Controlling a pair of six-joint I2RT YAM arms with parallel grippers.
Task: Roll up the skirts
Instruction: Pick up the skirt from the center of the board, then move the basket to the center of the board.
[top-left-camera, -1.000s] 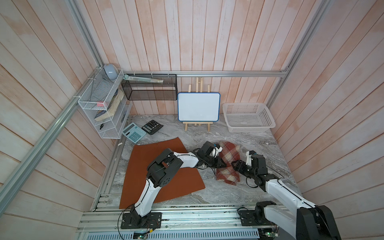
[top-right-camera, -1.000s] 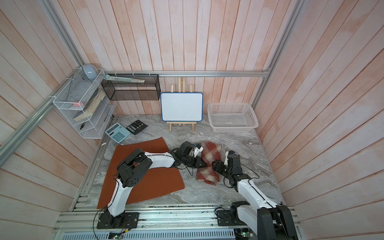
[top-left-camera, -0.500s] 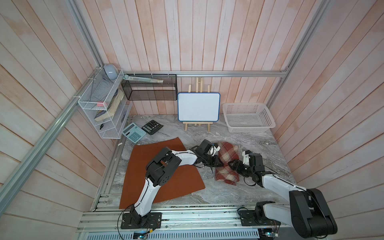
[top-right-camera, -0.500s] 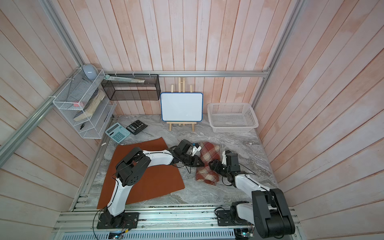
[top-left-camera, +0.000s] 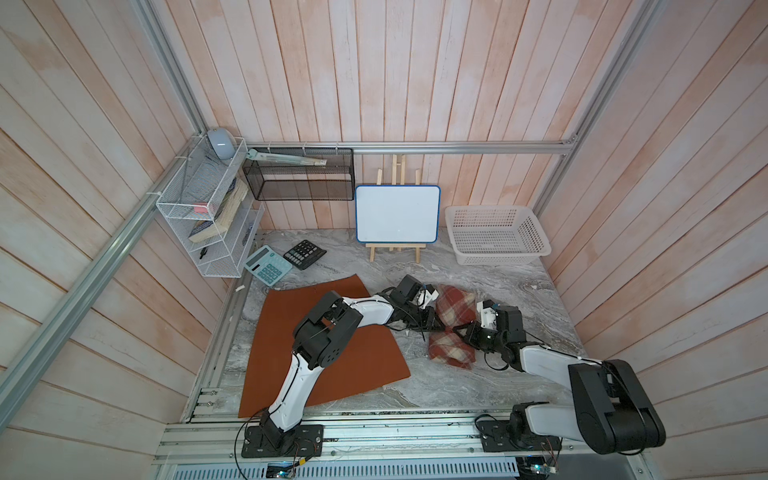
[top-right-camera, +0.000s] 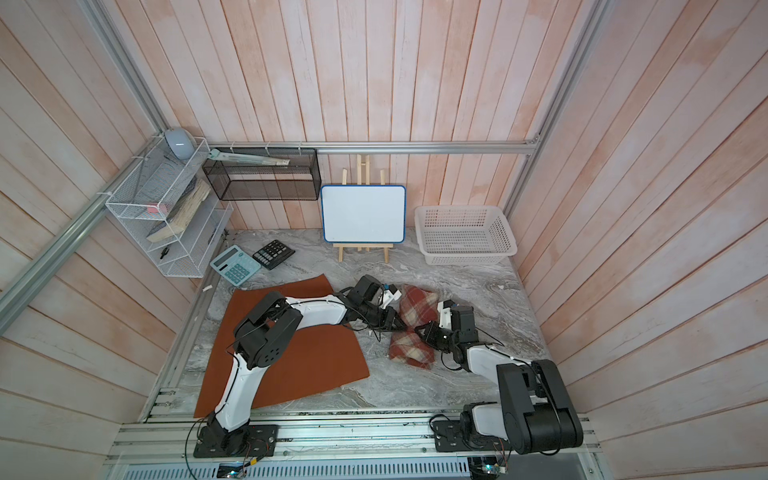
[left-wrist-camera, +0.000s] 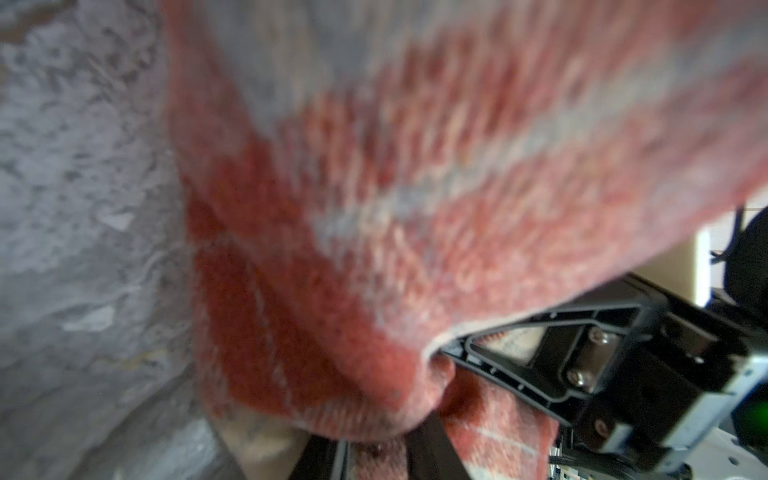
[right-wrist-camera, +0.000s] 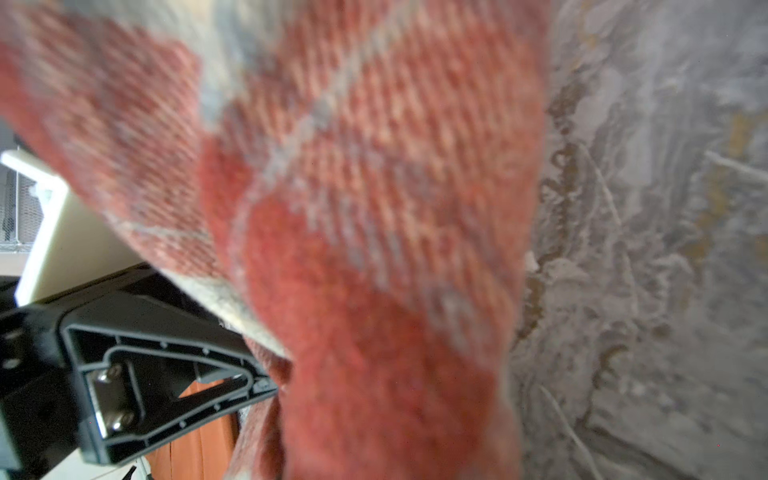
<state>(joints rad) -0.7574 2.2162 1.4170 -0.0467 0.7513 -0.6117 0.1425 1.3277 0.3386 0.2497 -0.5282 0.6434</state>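
Red plaid skirt (top-left-camera: 455, 306), outside white basket (top-left-camera: 498, 258), pinched by left jaws and right jaws.

The plaid skirt (top-left-camera: 455, 305) was red with cream and tan checks and thin pale lines. Close up in both wrist views its weave read red-orange with grey-white bands. The second skirt (top-left-camera: 365, 361) was plain rust-orange all over. The table (top-left-camera: 436, 386) was grey-white marble with darker veins and some tan streaks. The basket (top-left-camera: 536, 241) at the table's back right corner was white lattice. One calculator (top-left-camera: 267, 265) was light teal, the other calculator (top-left-camera: 304, 254) black. The whiteboard (top-left-camera: 397, 214) was white with a blue frame, on a pale wood easel (top-left-camera: 395, 246). The wire shelf (top-left-camera: 185, 205) was white, the mesh box (top-left-camera: 299, 183) black. The left arm (top-left-camera: 368, 311) and right arm (top-left-camera: 544, 363) were white with black joints. The walls (top-left-camera: 415, 83) were pale pink-tan planks.
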